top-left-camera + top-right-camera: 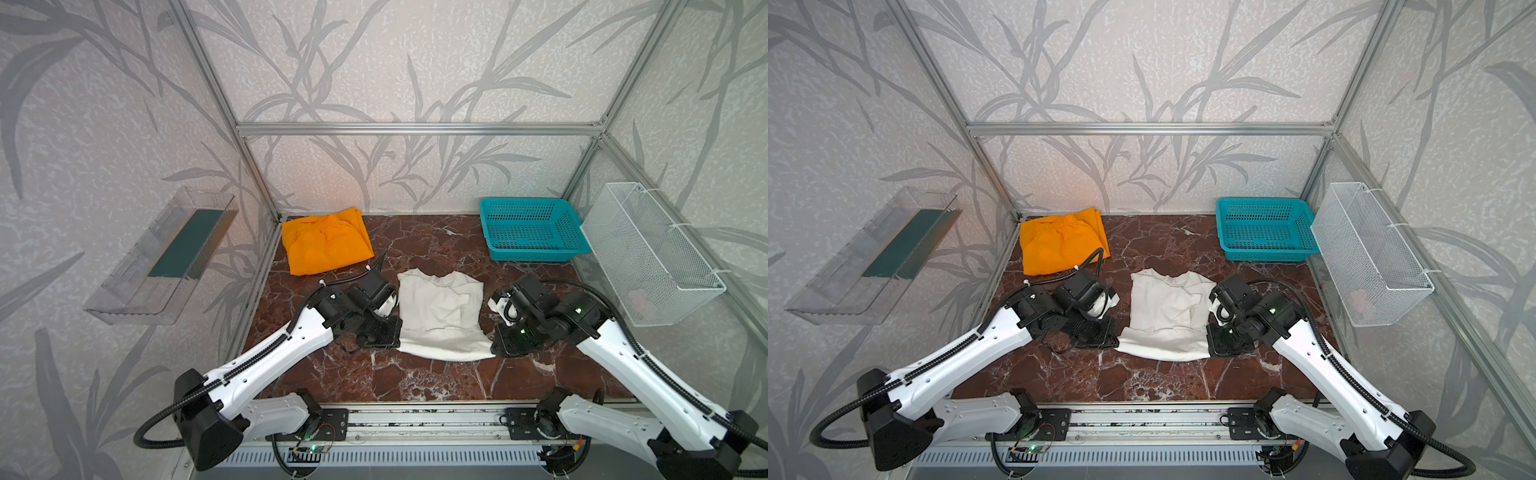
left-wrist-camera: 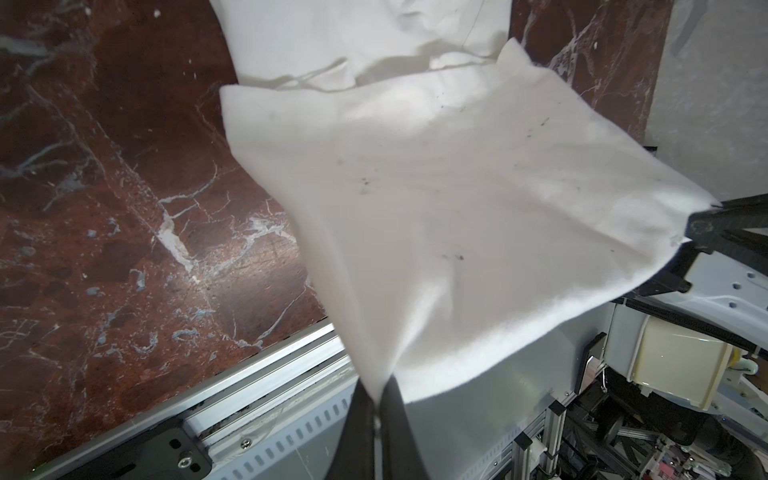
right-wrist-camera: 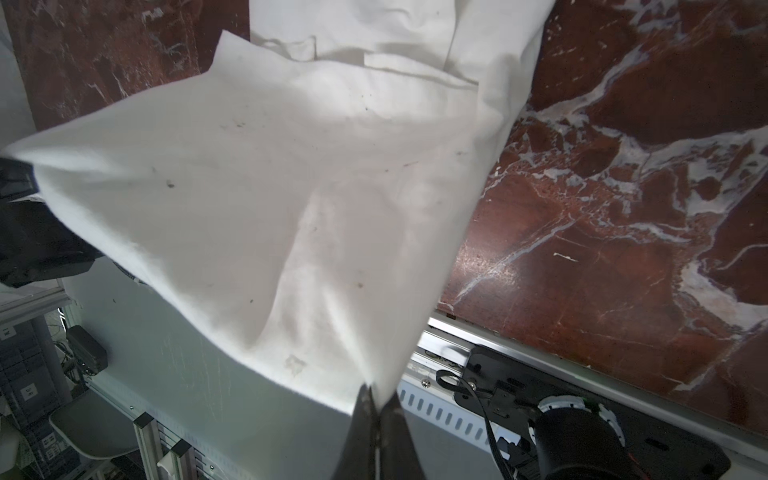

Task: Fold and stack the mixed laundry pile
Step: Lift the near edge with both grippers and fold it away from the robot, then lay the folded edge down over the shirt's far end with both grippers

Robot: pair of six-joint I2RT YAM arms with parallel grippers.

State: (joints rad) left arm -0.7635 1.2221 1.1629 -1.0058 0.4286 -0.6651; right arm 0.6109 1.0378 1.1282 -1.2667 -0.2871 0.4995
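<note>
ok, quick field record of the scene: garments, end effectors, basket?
white shirt: middle of the table, far part lying on it, near hem lifted
orange trousers: folded, far left corner, apart from the shirt
left end effector: shut on the shirt's near left corner
right end effector: shut on the shirt's near right corner
teal basket: far right corner, no garment in it
stack: not yet made
</note>
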